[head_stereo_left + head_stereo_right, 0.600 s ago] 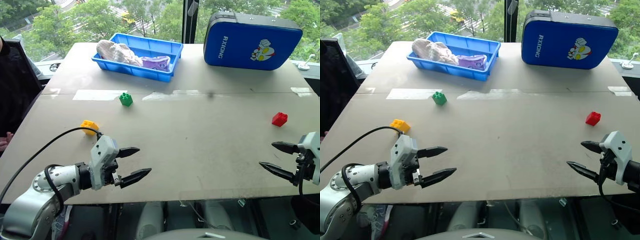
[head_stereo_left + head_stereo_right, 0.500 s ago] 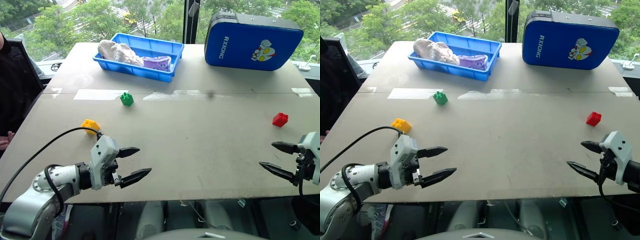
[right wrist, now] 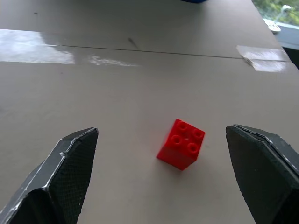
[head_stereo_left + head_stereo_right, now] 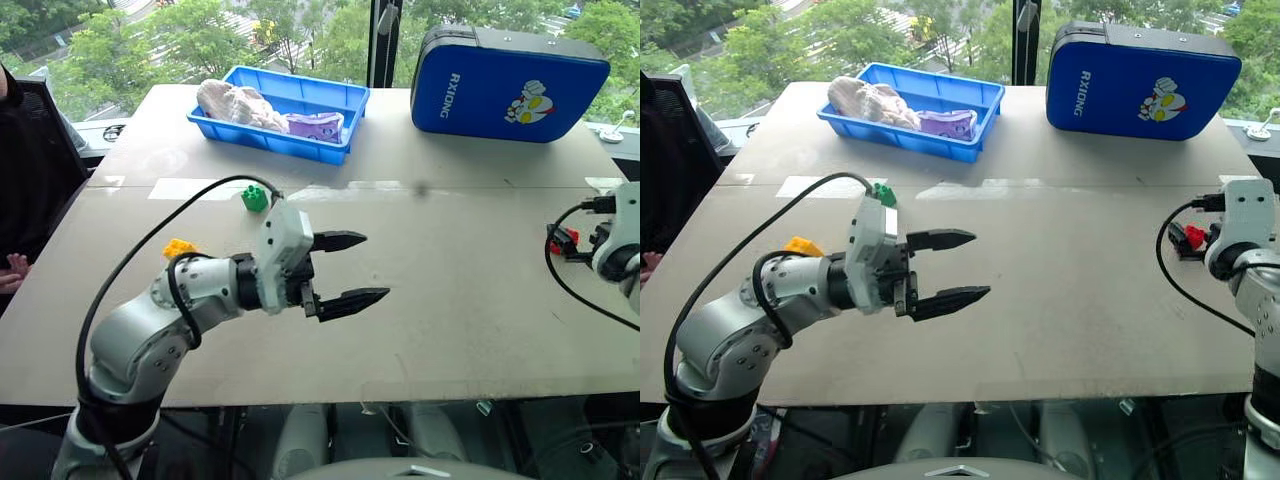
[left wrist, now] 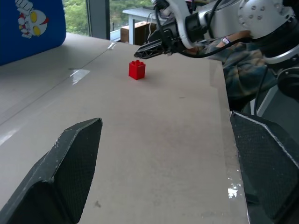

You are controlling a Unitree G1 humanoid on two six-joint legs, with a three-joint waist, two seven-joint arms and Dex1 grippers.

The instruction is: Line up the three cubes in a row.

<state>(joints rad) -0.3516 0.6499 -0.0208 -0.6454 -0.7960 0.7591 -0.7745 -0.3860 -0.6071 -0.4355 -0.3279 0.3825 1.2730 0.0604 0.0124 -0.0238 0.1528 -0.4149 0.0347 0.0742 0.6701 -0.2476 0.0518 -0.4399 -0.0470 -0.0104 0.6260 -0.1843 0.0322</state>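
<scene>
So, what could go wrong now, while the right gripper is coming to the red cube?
The red cube sits turned at an angle between the open right gripper fingers, so closing may twist or push it away. It lies well in from the table edge, though, and is unlikely to fall off. The left gripper, open over the table's middle, may stand where the row belongs.

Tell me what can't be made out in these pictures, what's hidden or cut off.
- Yellow cube: partly hidden behind the left arm in both eye views.
- Green cube: partly covered by the left gripper's housing and cable in the eye views.
- Red cube: largely hidden by the right gripper in the eye views.
- Blue tray's contents: too bunched to identify.
</scene>
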